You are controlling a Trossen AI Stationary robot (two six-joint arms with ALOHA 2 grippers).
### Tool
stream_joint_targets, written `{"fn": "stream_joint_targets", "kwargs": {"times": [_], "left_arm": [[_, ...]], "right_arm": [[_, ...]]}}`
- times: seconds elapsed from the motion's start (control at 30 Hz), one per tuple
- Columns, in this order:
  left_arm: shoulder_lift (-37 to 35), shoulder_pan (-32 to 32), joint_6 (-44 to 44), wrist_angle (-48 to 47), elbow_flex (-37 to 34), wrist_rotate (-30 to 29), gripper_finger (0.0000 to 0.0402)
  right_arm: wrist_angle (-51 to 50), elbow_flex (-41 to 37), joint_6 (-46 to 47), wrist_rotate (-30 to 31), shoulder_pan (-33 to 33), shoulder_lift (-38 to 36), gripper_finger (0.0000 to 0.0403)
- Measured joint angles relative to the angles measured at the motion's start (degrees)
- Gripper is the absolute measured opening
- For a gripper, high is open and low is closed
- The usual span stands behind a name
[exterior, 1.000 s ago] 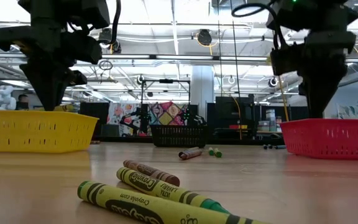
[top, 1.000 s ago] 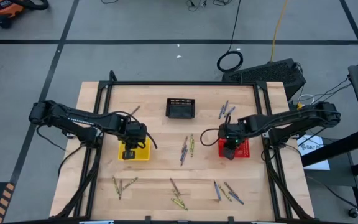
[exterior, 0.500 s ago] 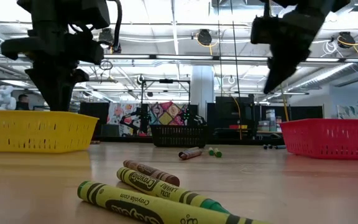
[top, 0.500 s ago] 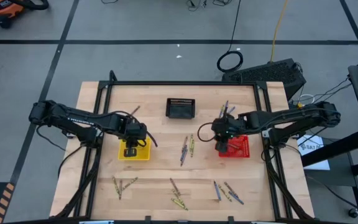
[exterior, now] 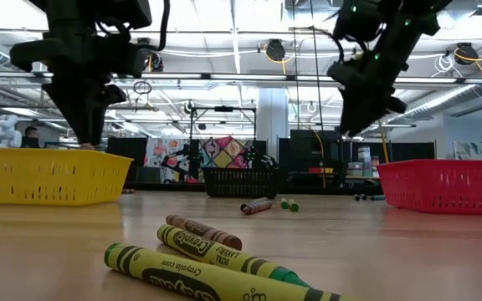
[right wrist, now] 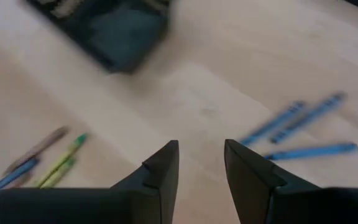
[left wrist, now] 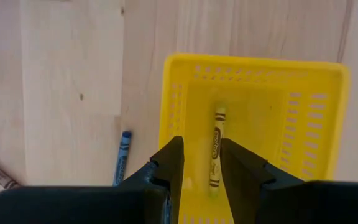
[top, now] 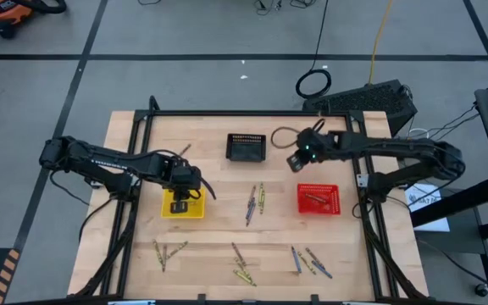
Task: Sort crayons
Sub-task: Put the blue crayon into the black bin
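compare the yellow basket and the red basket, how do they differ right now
The yellow basket has the left gripper right above it; the red basket has no gripper over it.
The yellow basket holds a yellow crayon; the red basket holds a dark one.
Both are small mesh baskets on the table.

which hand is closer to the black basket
Right. The right hand hovers just beside the black basket; the left hand is farther off, over the yellow basket.
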Motion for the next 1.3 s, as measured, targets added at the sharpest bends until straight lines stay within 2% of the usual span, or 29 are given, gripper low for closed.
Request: {"fn": "stream_joint_targets", "kwargs": {"times": [0.27, 0.37, 0.63, 0.93, 1.1, 1.3], "left_arm": [[0.0, 0.0, 3.0, -2.0, 0.0, 0.0, 0.01], [0.0, 0.0, 3.0, -2.6, 0.0, -0.5, 0.01], [0.0, 0.0, 2.6, -3.1, 0.0, -0.9, 0.01], [0.0, 0.0, 2.4, -2.8, 0.0, -0.9, 0.01], [0.0, 0.0, -0.3, -2.8, 0.0, -0.9, 0.01], [0.0, 0.0, -0.6, -2.8, 0.0, -0.9, 0.01]], "right_arm": [[-2.5, 0.0, -0.9, -0.1, -8.8, 0.0, 0.0116], [-2.4, 0.0, -10.5, -1.4, -10.7, 0.0, 0.0116], [-2.4, 0.0, -42.6, -11.9, -15.5, 0.0, 0.0116], [-4.9, 0.0, -70.4, -12.1, -20.7, 2.1, 0.0116], [-5.8, 0.0, -80.1, -12.1, -22.4, 5.6, 0.0116], [-6.0, 0.0, -83.7, -12.1, -22.8, 9.4, 0.0116]]}}
